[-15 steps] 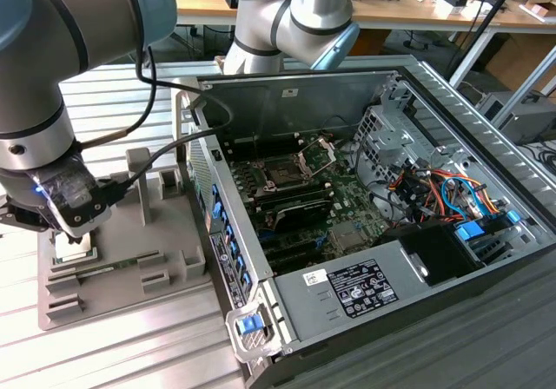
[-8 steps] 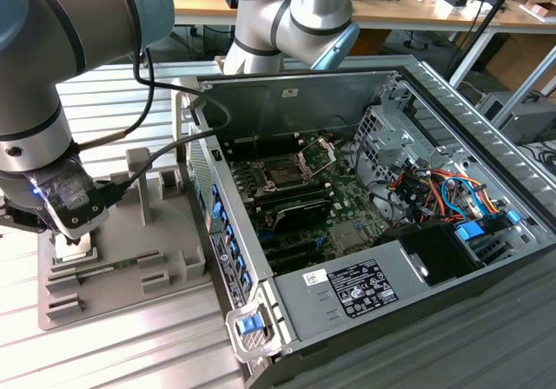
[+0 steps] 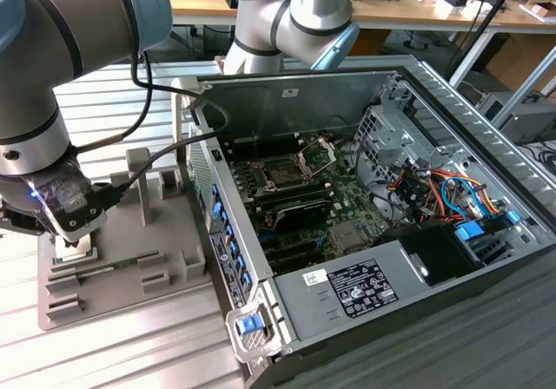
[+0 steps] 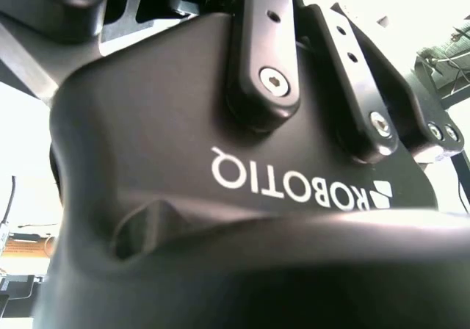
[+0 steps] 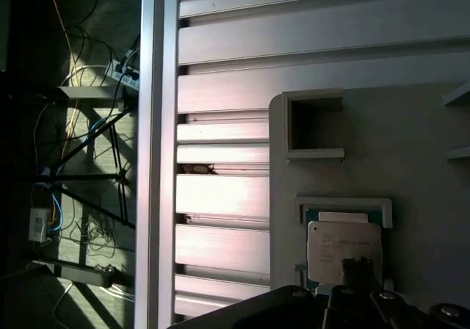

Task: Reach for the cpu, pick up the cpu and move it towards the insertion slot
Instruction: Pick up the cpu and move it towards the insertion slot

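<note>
Over one cpu (image 5: 344, 244) in one grey tray (image 5: 411, 145), the jaws hang, opening unclear.

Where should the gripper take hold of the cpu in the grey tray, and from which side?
Probably by two opposite edges, coming straight down from above. The cpu lies flat, face up, in a shallow nest of the tray, and the nest's raised lip blocks any sideways approach.
</note>
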